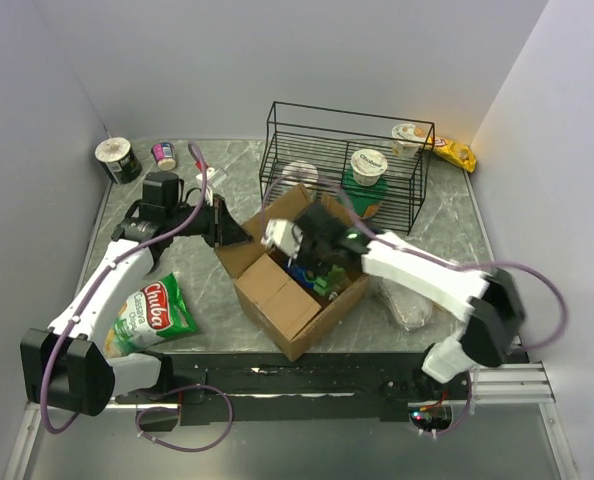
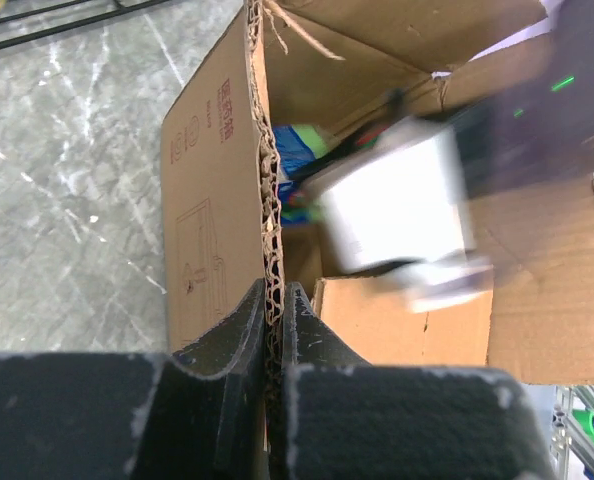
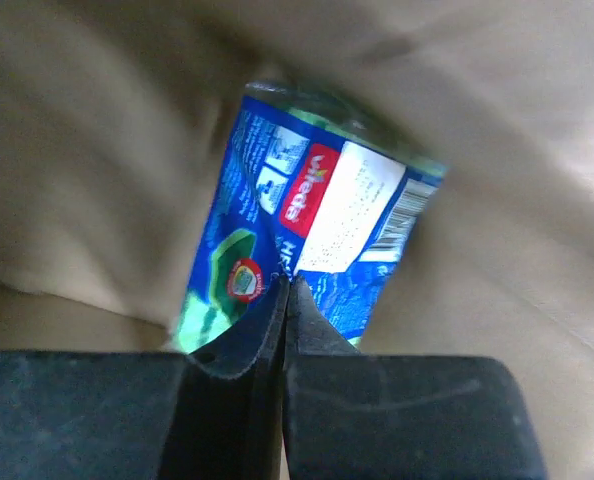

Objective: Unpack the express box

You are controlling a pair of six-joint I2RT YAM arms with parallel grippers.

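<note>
Pinches the express box point(image 1: 287, 295), mid table point(image 1: 457, 235), by a flap edge in left jaws; shows right jaws shut inside, tips at a blue packet point(image 3: 277, 200). Looks light, stiff, tearable; probably suits rim grips.

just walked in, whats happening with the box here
Two robot arms are unpacking the express box, which stands open on the table. The left gripper is clamped on a corrugated edge of the box, apparently steadying it. The right gripper is down inside the box, shut, its tips at the lower edge of a blue and green package; whether it has pinched the wrapper is unclear. A green snack bag lies on the table left of the box.
</note>
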